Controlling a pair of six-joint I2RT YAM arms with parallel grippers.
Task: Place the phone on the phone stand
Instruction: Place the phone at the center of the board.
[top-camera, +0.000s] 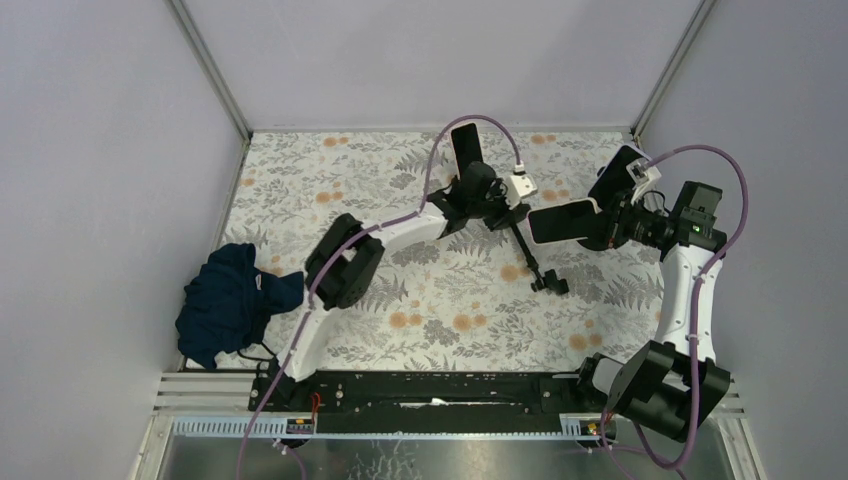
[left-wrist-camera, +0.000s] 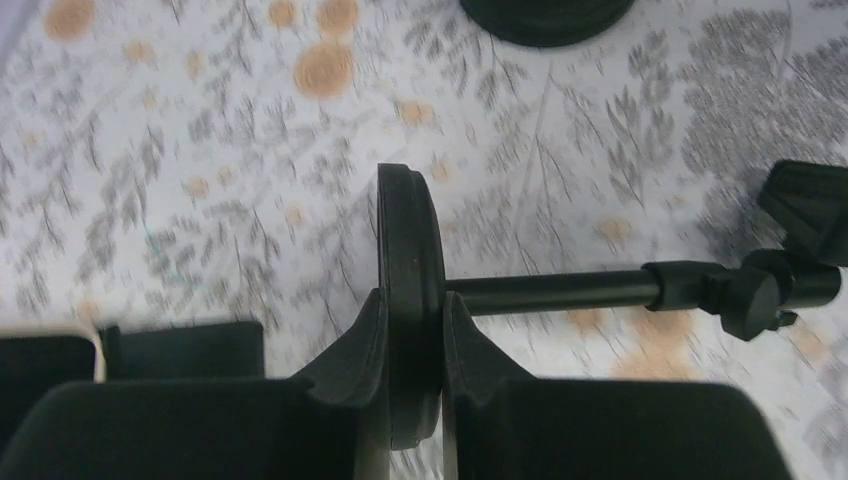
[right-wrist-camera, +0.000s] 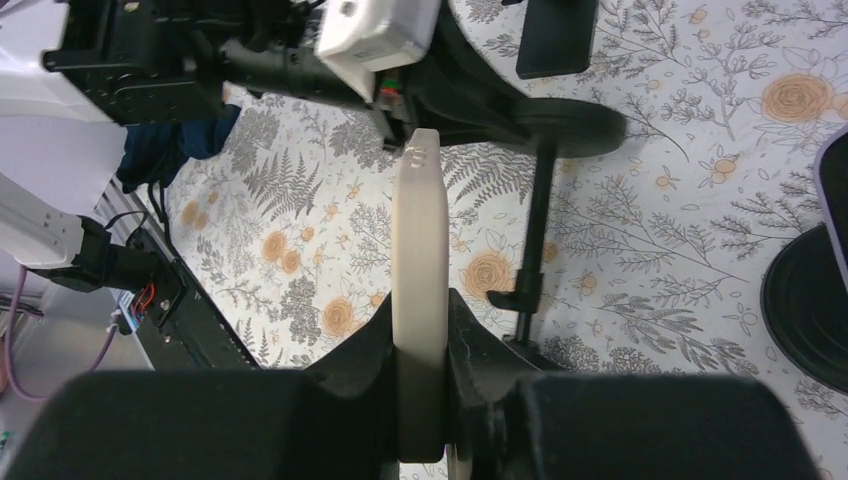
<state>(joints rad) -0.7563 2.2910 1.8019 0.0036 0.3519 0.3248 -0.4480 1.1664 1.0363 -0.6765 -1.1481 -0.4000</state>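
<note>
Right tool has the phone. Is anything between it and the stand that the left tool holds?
Nothing visible lies between. The phone, in the right tool, sits just right of the stand's rod in the top view, only patterned table between. The left tool, shut on the stand's round base, crowds that end.

- Even, diffuse light fills the top view; shadows on the table (top-camera: 450, 335) are faint.
- Left wrist view is motion-blurred: phone stand (left-wrist-camera: 410, 270) soft, near fingers (left-wrist-camera: 350, 365) dark, unfocused.
- Right wrist view is sharper; the pale phone (right-wrist-camera: 418, 250) edge is bright.
</note>
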